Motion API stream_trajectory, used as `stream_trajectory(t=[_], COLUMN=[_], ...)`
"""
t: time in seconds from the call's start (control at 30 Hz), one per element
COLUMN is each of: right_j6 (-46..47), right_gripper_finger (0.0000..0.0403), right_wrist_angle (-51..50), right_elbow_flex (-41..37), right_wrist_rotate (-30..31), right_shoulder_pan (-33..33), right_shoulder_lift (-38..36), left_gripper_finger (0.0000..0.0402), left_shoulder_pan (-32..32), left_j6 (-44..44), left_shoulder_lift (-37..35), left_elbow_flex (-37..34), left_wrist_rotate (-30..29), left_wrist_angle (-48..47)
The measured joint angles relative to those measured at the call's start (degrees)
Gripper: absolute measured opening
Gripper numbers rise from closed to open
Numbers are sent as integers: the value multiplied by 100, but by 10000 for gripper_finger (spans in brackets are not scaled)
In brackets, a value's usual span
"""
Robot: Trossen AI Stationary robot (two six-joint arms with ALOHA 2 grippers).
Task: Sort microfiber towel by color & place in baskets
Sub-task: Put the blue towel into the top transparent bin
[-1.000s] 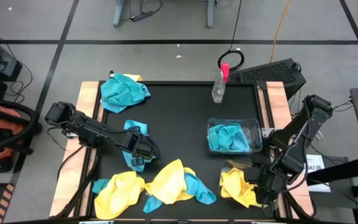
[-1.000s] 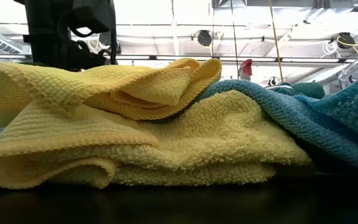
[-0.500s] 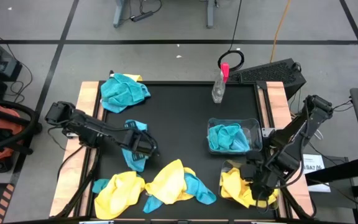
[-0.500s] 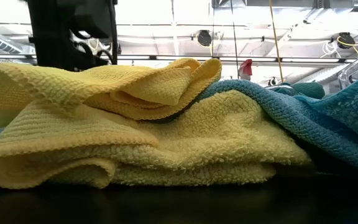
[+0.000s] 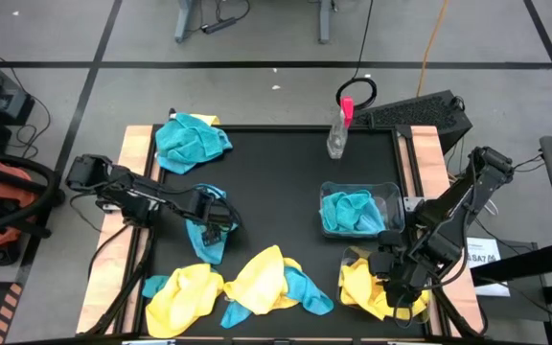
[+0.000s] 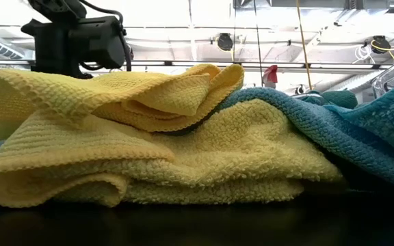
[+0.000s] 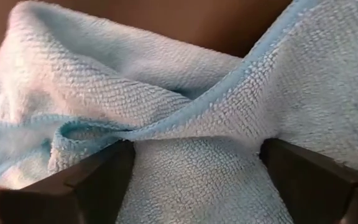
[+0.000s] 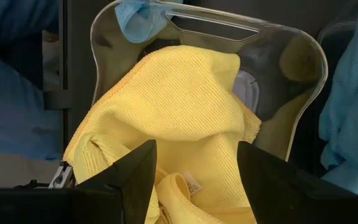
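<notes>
At the bench's [image 5: 286,172] near edge, the right hand [image 5: 396,287], fingers apart, hangs over a yellow towel [image 8: 179,118] spilling from the clear basket [image 8: 291,56] at 5 o'clock. Farther in, at 9 o'clock, the left hand [image 5: 214,218] is clamped on a blue towel [image 7: 185,118].

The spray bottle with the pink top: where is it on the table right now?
In the high view the spray bottle stands upright at the far edge of the black mat, right of centre, just beyond the basket of blue towels.
</notes>
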Motion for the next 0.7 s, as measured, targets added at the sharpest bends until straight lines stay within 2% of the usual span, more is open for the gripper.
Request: stream_trajectory(t=[0.1,0.17,0.4,0.43,0.7], right_j6=[-17,-18,-20,-20,-103], right_gripper_finger=[215,215,215,215,215], right_wrist_angle=[0,0,0,0,0], right_elbow_flex=[0,0,0,0,0], right_wrist_rotate=[61,142,166,166,206], right_shoulder_pan=[0,0,0,0,-11], right_shoulder_lift=[0,0,0,0,0], left_gripper_finger=[305,259,43,26,18], left_shoulder_pan=[3,-3,-8,-7,-51], left_j6=[174,283,599,617,814], left_shoulder_lift=[14,28,35,35,65], left_elbow_flex=[7,15,14,15,248], left_wrist_rotate=[241,366,673,678,402], left_wrist_angle=[212,363,546,549,442])
